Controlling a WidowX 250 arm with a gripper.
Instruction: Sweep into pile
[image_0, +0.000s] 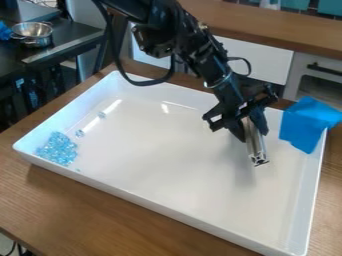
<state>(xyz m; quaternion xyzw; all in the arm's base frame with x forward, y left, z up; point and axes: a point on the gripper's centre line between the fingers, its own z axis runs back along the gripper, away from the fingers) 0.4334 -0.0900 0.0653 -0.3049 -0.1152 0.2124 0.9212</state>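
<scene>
The black gripper (252, 129) hangs over the right half of the white tray (167, 210), shut on a narrow, shiny silver tool (254, 145) that points down. The tool's lower end is at or just above the tray floor; I cannot tell whether it touches. A cluster of light-blue clear beads (57, 149) lies in the tray's left corner, well away from the gripper. Two small beads or clumps lie apart from it, one (79, 133) close by and another (101, 115) farther back along the left side.
Blue sheet-like material (308, 124) lies over the tray's right rim, close beside the gripper. Raised walls surround the tray, which stands on a wooden table (93, 210). A metal pot (32, 34) stands on a dark surface at the back left.
</scene>
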